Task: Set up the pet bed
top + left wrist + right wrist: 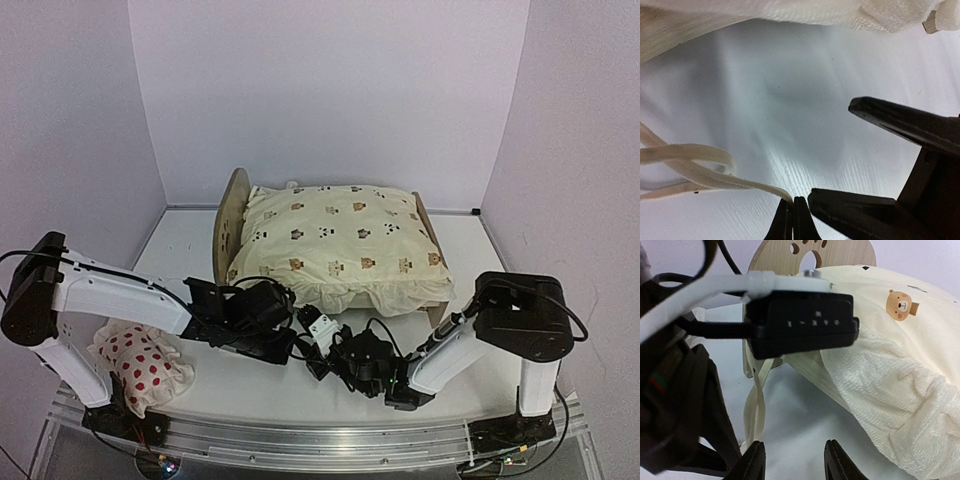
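- Bed standing at back centre, cushion lying on top.
- Left gripper clenched on cushion's tie, near bed's front.
- Right gripper released, fingers apart, just beside the left.

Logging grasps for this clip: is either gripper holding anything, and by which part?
The left gripper pinches the flat cream fabric tie by its end; the right gripper is open, holding nothing.

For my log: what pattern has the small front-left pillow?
The small pillow is white with red spots; best in top external view.
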Controlling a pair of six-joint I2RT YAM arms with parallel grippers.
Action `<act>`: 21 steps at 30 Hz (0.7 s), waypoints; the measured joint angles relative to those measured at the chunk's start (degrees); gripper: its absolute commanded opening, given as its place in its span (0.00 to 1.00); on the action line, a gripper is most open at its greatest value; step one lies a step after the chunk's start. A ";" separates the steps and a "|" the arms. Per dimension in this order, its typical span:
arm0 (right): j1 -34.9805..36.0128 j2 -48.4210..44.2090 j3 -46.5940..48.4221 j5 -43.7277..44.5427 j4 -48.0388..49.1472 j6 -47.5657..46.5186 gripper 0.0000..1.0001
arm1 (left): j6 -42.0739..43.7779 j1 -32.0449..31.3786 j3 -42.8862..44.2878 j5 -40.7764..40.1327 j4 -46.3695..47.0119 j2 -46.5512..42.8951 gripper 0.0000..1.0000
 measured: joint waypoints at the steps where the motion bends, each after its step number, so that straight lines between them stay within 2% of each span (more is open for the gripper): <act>1: -0.13 -0.38 -0.38 0.18 -0.02 -0.24 0.42 | 0.13 0.02 0.81 0.01 0.17 0.92 0.00; 10: -0.45 -2.95 -2.00 -0.47 -1.34 -0.91 0.42 | 0.32 0.08 2.14 2.69 0.32 2.68 0.01; 21: -0.45 -3.02 -2.00 -1.30 -4.30 -0.02 0.42 | -2.22 -0.11 -0.98 8.88 1.77 4.91 0.06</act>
